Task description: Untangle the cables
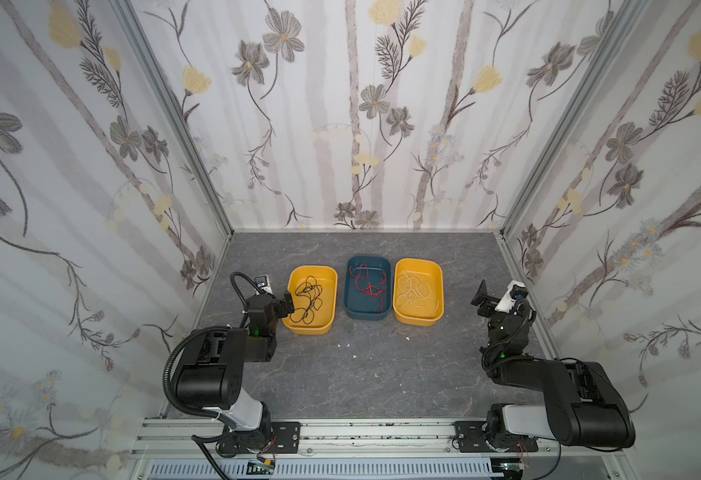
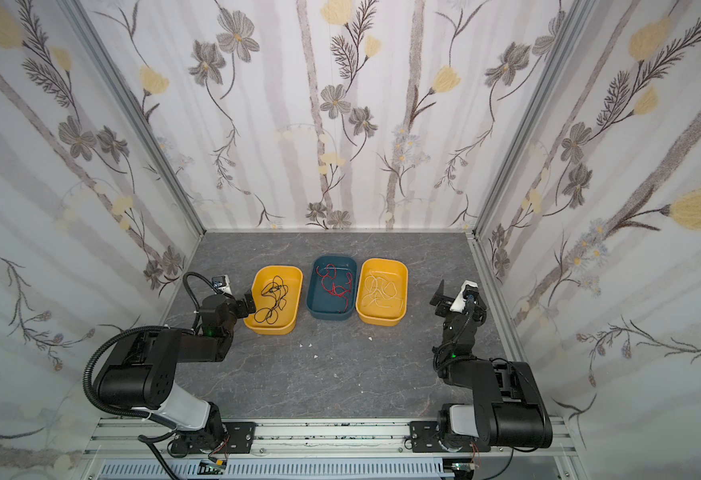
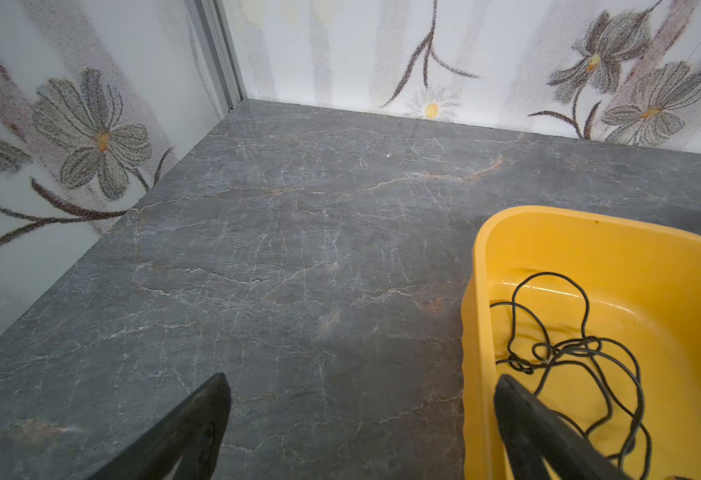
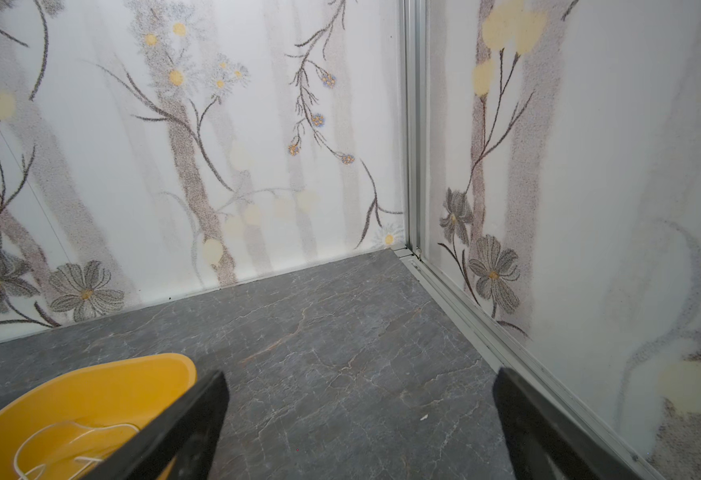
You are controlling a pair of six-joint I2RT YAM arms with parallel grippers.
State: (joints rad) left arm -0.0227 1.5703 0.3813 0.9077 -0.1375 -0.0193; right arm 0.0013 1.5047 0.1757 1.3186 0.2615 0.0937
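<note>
Three bins line our tabletop.
Our left end effector, wide, straddles the left bin wall by the black cable; red cable lies mid-row; white cable near our right end effector, also wide.

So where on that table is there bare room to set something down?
Widest: the table's front, between the arms and the bins, bar a few white scraps. Also the strip from bins to back wall. Crowded: the three bins stand close together, and the left gripper hangs at the black-cable bin's edge.
</note>
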